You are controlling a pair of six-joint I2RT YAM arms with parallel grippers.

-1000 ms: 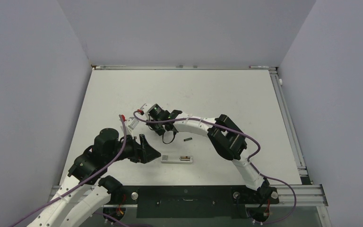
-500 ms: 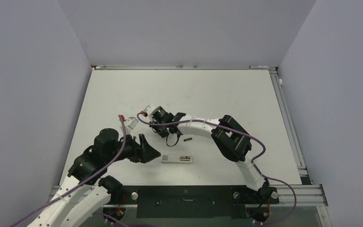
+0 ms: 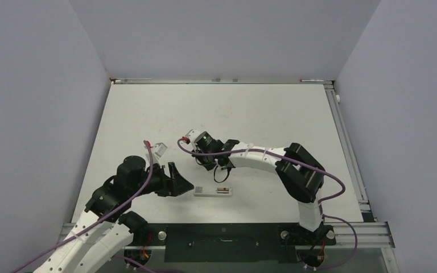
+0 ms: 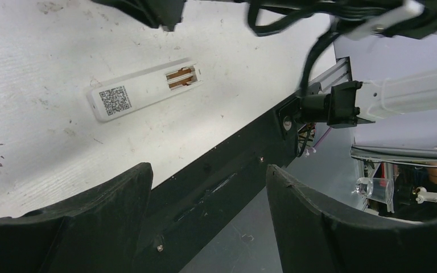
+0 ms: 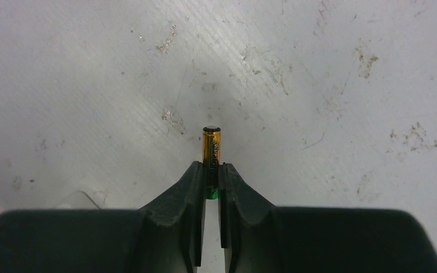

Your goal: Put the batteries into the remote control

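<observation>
The white remote control (image 3: 213, 191) (image 4: 142, 90) lies back up near the table's front edge. Its open battery recess (image 4: 181, 78) shows brownish-gold strips. My right gripper (image 5: 211, 166) (image 3: 217, 170) hangs just behind the remote. It is shut on a yellow-gold battery (image 5: 211, 145) with a green end, which sticks out past the fingertips over bare table. My left gripper (image 4: 206, 169) (image 3: 180, 183) stands open and holds nothing. It is left of the remote, with its fingers high over the table.
The black front rail (image 4: 227, 165) (image 3: 222, 234) runs along the near edge below the remote. The right arm's purple cable (image 3: 333, 187) loops out to the right. A small white piece (image 3: 159, 149) shows beside the left wrist.
The right arm has swung right and nearer to the remote, still shut on the battery. A small dark cylinder that lay behind the remote is now covered by that arm. The left arm has not moved.
</observation>
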